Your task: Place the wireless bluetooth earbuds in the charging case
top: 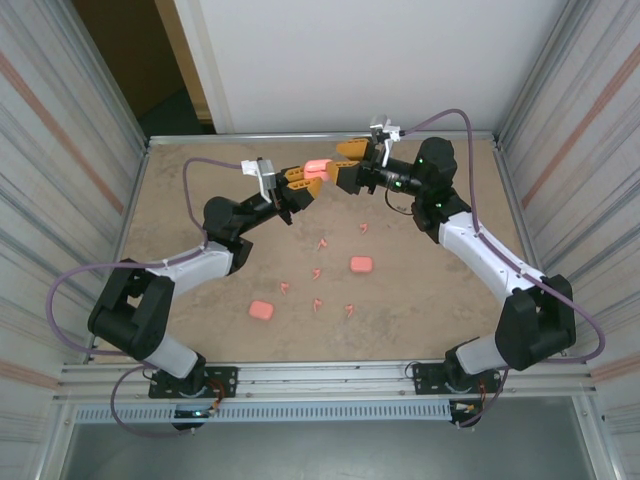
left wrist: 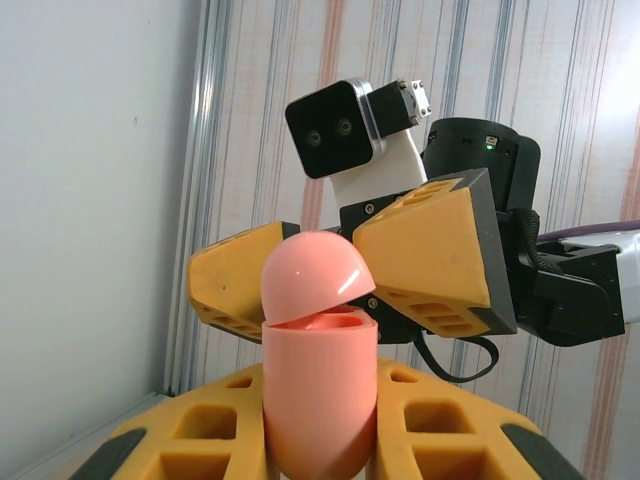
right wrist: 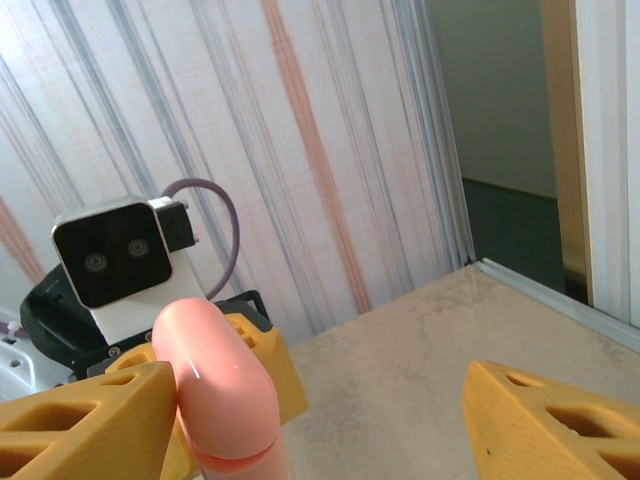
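Left claw (top: 303,182) holds charging case (left wrist: 320,380) lengthwise, lid toward right claw (right wrist: 315,400).

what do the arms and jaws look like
The left arm and right arm match: black joints, white links, a purple cable looping along each. Jaws are chunky orange-yellow wedges with black edges and moulded pockets. A black-faced, white-backed wrist camera sits above each pair.

The left gripper (left wrist: 320,440) clamps a pink charging case (left wrist: 320,385) lengthwise, lid slightly ajar. The right gripper's (left wrist: 335,275) spread fingers (left wrist: 430,255) flank the lid.
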Robot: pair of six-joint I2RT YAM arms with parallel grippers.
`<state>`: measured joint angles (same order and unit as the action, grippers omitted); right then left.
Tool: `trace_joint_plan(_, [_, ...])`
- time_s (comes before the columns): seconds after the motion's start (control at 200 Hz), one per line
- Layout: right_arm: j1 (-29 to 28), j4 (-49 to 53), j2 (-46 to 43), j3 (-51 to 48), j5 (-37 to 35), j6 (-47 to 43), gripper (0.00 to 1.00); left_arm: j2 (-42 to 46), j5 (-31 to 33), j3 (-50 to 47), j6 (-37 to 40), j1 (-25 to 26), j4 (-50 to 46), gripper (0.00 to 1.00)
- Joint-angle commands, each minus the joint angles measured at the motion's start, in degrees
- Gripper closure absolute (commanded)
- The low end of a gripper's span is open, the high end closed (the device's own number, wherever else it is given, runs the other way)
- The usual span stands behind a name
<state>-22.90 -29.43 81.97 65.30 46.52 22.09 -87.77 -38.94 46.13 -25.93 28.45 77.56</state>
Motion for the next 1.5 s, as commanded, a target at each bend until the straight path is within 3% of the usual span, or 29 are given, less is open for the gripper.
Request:
trace_joint_plan(0.0, [0.0, 0.0, 1.6, 2.4, -2.6, 1.0, 0.27, 1.0, -2.8, 1.5, 0.2, 0.5, 2.7, 1.0])
trace_joint_plan(0.336, [0.1, 0.2, 1.8, 3.8, -2.0, 1.0, 0.26, 2.0, -2.2, 1.1, 2.0, 0.6, -0.5, 1.0])
trace_joint_plan(0.551, [1.2, 2.8, -2.6, 2.1, -2.0, 0.7, 0.24, 4.5, 3.4, -1.7, 4.9, 0.6, -4.1, 1.0])
trace_joint_plan(0.922, [2.6, 27.3, -9.2, -0.3, -7.4, -6.3, 0.24, 14.8, 6.7, -10.4, 8.6, -2.9, -9.4, 1.0])
trace_joint_plan(1.213, [2.7, 37.4, -5.2, -2.2, -9.5, -6.3, 0.34, 26.8, 6.1, -13.1, 12.9, -4.1, -20.3, 1.0])
trace_joint_plan(1.498, [2.3, 45.1, 5.5, -0.2, -11.7, -4.3, 0.4, 31.0, 4.7, -12.9, 10.8, -4.1, -19.5, 1.0])
